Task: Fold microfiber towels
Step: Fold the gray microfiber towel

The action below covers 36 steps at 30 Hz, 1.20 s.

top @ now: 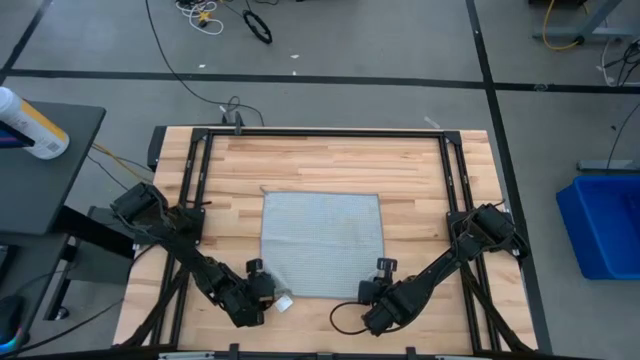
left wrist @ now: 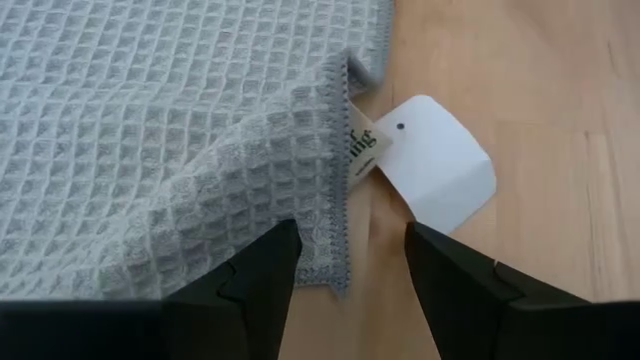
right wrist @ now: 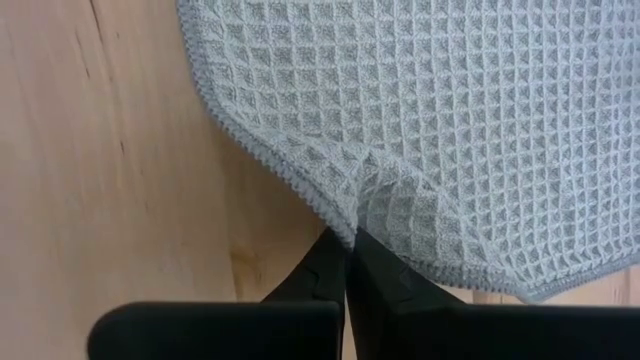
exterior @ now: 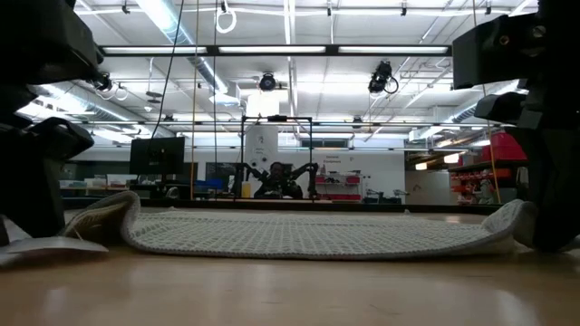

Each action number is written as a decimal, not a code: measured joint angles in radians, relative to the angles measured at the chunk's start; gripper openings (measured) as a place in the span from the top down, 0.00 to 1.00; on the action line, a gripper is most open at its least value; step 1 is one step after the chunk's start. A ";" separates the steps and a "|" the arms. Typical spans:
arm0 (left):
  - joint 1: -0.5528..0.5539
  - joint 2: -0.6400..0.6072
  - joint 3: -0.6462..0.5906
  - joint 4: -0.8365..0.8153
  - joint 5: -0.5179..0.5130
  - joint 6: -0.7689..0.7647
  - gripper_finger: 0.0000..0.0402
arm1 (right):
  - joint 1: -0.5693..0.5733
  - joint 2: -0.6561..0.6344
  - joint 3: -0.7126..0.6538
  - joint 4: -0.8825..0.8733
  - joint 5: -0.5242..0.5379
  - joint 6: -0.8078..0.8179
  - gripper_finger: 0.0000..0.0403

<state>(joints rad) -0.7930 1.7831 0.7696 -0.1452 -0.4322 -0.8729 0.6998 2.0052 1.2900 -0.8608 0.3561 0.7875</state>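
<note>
The pale grey-blue microfiber towel (top: 322, 243) lies spread on the middle of the wooden table, and its white tag (left wrist: 430, 165) rests on the wood by its near left corner. My left gripper (left wrist: 350, 265) is open at that corner, with the towel's hemmed edge (left wrist: 335, 250) between its fingers. My right gripper (right wrist: 348, 245) is shut on the towel's near right corner. In the low view both near corners (exterior: 113, 213) (exterior: 512, 217) curl up a little off the table. My left gripper stands open, one finger (left wrist: 262, 275) over the cloth beside the corner's hem and the other over bare wood; I cannot tell whether it touches the towel. My right gripper pinches the towel's hemmed edge at the near right corner (right wrist: 352, 218) between its two fingers, coming low from the table's near side. The cloth puckers at the fingertips. The corner is raised slightly and the rest of the towel lies on the table.
A black frame (top: 320, 135) runs around the table's work area. A bright blue bin (top: 605, 225) stands on the floor to the right. A dark side table with a spray bottle (top: 30, 125) stands to the left.
</note>
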 joint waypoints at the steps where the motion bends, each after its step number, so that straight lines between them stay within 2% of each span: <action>1: 0.000 -0.001 0.000 -0.001 -0.002 -0.002 0.52 | 0.000 0.000 0.000 0.000 0.000 -0.001 1.00; 6: 0.001 -0.005 0.009 -0.031 -0.001 -0.003 0.65 | 0.000 0.000 0.000 0.000 -0.002 -0.001 0.99; 14: 0.001 -0.006 0.009 -0.040 -0.014 -0.011 0.97 | 0.000 0.000 0.000 0.000 -0.006 0.001 0.99; 18: 0.001 -0.005 0.020 -0.062 -0.011 -0.011 0.98 | 0.000 0.000 0.000 0.000 -0.005 0.001 1.00; 21: -0.009 0.002 0.073 -0.164 -0.010 -0.008 0.99 | 0.000 0.000 0.000 -0.001 0.001 0.014 1.00; 23: -0.021 0.007 0.142 -0.291 -0.031 0.005 0.99 | 0.000 0.000 0.001 -0.004 0.011 0.028 1.00; 26: -0.045 0.011 0.263 -0.583 -0.076 0.010 0.99 | 0.000 0.000 0.019 -0.045 0.012 0.049 1.00; 31: -0.077 0.006 0.414 -0.859 -0.196 -0.065 0.99 | 0.003 -0.001 0.069 -0.105 0.050 0.051 1.00; 36: -0.078 0.005 0.442 -0.877 -0.203 -0.089 0.99 | 0.005 -0.001 0.132 -0.178 0.088 0.050 1.00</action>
<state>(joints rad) -0.8713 1.7880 1.2118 -1.0220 -0.6353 -0.9620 0.7047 2.0041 1.4216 -1.0388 0.4445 0.8379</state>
